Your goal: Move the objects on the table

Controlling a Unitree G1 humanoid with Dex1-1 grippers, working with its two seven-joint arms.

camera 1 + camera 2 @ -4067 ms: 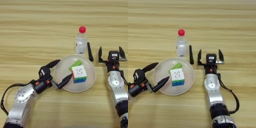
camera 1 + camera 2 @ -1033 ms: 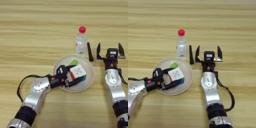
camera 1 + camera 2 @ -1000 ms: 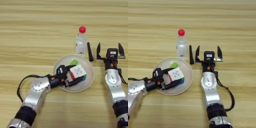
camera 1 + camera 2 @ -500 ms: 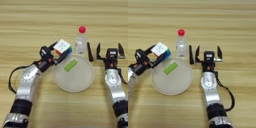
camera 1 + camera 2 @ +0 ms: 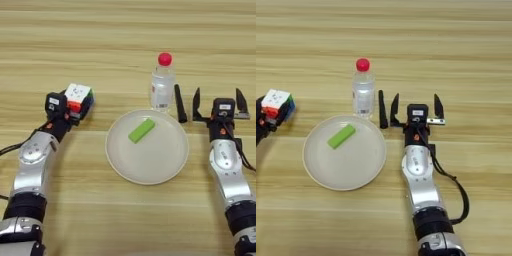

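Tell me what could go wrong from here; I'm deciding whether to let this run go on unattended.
1. The left gripper is shut on the puzzle cube just left of the plate; if released above the table rather than on it, the cube could tumble or roll.
2. The right gripper rests open beside the thin black stick and the bottle; reaching left may well knock the upright bottle over.

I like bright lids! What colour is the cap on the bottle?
Red. The cap tops the clear bottle behind the plate; the left eye view shows it best.
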